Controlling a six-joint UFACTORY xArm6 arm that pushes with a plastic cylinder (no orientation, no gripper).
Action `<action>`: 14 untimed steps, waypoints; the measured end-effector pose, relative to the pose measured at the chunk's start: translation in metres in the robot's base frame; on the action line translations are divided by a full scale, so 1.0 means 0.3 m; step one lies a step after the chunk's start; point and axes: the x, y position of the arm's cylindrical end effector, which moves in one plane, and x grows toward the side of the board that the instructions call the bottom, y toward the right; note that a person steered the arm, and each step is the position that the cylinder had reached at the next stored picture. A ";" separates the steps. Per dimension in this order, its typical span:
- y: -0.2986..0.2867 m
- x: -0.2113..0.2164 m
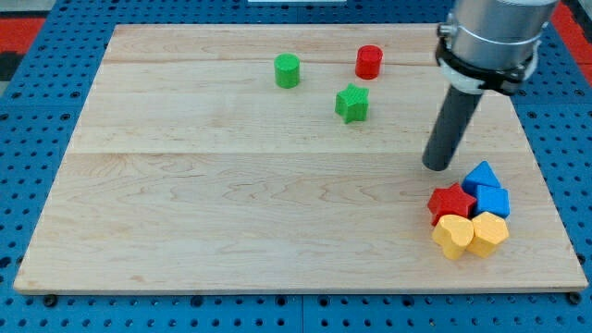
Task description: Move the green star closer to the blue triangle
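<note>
The green star (pixel 351 103) lies in the upper middle of the wooden board (pixel 231 203). The blue triangle (pixel 480 176) sits at the view's right, at the top of a tight cluster of blocks. My tip (pixel 437 166) rests on the board just left of and slightly above the blue triangle, well to the right of and below the green star. It touches no block.
A green cylinder (pixel 288 70) and a red cylinder (pixel 369 61) stand near the view's top. The cluster at the right holds a red star (pixel 450 203), a blue block (pixel 493 201) and two yellow blocks (pixel 452 235) (pixel 488 232).
</note>
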 end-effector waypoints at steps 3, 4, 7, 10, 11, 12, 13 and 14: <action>-0.069 -0.351; -0.188 -0.442; -0.348 -0.307; -0.325 -0.061; -0.382 -0.063; -0.406 -0.142; -0.353 -0.206; -0.319 -0.203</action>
